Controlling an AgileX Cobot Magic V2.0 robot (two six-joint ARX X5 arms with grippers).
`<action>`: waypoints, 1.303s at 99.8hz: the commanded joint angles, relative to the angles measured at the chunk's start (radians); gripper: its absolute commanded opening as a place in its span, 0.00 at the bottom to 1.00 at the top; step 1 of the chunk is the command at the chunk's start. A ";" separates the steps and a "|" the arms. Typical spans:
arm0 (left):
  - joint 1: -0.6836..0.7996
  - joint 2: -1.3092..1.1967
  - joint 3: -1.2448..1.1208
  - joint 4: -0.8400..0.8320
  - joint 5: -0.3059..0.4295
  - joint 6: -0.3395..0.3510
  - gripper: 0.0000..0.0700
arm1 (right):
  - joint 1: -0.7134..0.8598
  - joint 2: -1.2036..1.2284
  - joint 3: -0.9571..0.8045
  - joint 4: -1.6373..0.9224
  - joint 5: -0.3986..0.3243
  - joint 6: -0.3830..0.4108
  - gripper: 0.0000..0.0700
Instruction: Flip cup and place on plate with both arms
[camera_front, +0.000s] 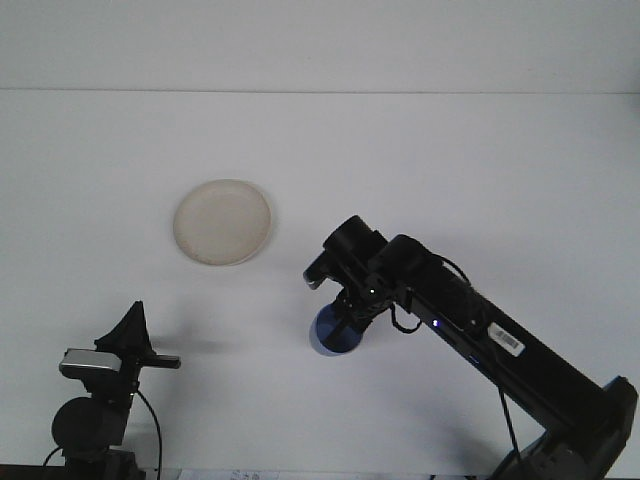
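Right end effector (345, 318) grips the blue cup (333, 334) near the table's centre, within my left arm's reach. Left end effector (128, 335) waits by the near-left corner, jaw state indeterminate; the plate (222, 222) lies bare.

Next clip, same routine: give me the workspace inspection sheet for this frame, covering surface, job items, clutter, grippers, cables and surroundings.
Surface: white table, plain, no marks or spills visible.
Job's things: cream plate left of centre, nothing on it; blue cup held by the right gripper, well apart from the plate, down and to its right.
Clutter: nothing seen.
Grippers: right gripper shut on the cup, arm stretched across toward the table's middle; left gripper parked at the lower left, holding nothing, finger state unclear.
Cables: black loops along the right arm; one cable by the left arm's base.
Surroundings: pale wall behind the table; nothing else seen.
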 joint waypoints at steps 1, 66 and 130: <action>0.000 -0.001 -0.018 0.010 0.004 0.000 0.02 | 0.019 0.035 0.029 -0.006 0.001 0.013 0.00; 0.000 -0.001 -0.018 0.010 0.004 0.000 0.02 | 0.028 0.131 0.029 -0.011 -0.003 -0.009 0.16; 0.000 -0.001 -0.018 0.010 0.004 0.000 0.02 | -0.094 0.014 0.148 -0.039 -0.003 -0.087 0.60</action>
